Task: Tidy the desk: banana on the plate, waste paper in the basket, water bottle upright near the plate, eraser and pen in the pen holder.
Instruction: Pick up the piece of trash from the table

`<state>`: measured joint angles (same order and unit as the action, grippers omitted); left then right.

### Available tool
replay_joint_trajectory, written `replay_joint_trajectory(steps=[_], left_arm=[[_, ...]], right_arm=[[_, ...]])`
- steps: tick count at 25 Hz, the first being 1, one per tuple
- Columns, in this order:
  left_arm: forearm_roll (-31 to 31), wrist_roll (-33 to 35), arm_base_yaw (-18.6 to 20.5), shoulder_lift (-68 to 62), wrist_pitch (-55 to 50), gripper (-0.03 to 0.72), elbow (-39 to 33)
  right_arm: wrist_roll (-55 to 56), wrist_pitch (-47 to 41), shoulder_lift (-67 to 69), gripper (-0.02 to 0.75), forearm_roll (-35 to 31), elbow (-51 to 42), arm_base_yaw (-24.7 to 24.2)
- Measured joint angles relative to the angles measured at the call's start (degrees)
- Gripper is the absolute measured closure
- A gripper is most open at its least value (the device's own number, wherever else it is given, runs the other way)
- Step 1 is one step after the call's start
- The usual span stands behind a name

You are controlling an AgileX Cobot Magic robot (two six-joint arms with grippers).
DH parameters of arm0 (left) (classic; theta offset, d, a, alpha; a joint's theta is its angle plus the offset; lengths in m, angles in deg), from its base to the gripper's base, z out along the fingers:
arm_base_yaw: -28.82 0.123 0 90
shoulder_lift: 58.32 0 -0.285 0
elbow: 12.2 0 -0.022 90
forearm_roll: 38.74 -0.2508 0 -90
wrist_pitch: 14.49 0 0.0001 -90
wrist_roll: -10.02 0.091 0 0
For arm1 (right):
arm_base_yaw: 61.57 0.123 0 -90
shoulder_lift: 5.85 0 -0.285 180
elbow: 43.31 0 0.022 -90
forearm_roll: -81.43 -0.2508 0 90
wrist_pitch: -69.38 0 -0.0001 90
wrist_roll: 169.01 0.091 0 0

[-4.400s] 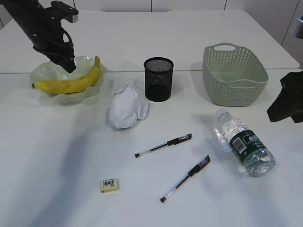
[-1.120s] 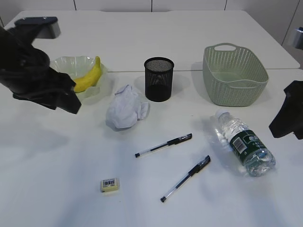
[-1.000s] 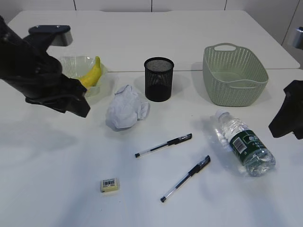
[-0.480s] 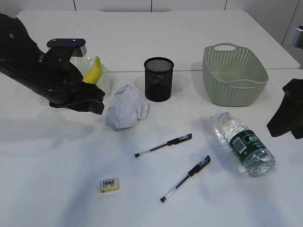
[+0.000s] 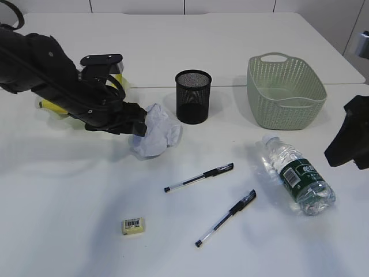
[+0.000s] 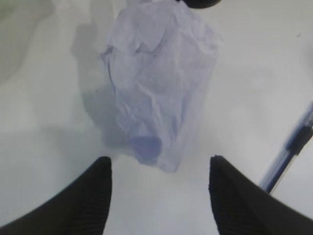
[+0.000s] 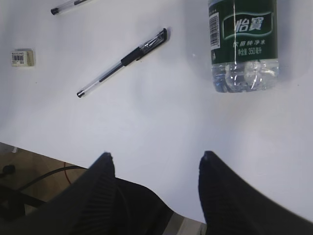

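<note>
Banana [image 5: 51, 106] and plate are mostly hidden behind the left arm. Left gripper [image 6: 159, 169] is released, its fingers spread just short of the crumpled paper [image 6: 159, 93]. Eraser [image 5: 133, 225] and two pens [image 5: 199, 177] [image 5: 226, 218] lie on the desk; holder [image 5: 193, 96] and basket [image 5: 285, 90] stand behind. Bottle [image 7: 243, 39] lies flat, its cap cut off in the right wrist view. Right gripper [image 7: 156, 166] is released, largely out of frame.

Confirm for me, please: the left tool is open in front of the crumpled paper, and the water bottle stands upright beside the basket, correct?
Not quite. The water bottle lies on its side on the table in front of the basket, as the exterior view shows. The rest holds: the left tool is open in front of the crumpled paper.
</note>
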<state>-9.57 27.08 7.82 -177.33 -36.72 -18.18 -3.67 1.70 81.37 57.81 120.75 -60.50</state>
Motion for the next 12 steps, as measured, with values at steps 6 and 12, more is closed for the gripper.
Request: replay_joint_trajectory(steps=[6, 12], left_arm=[[2.53, 0.57, 0.11, -7.15, -4.87, 0.232, 8.75], [2.65, 1.57, 1.09, -9.65, -8.79, 0.185, 15.15]], right_arm=[[0.00, 0.00, 0.00, 0.330, -0.08, 0.00, 0.00], [0.00, -0.12, 0.00, 0.330, -0.08, 0.00, 0.00]])
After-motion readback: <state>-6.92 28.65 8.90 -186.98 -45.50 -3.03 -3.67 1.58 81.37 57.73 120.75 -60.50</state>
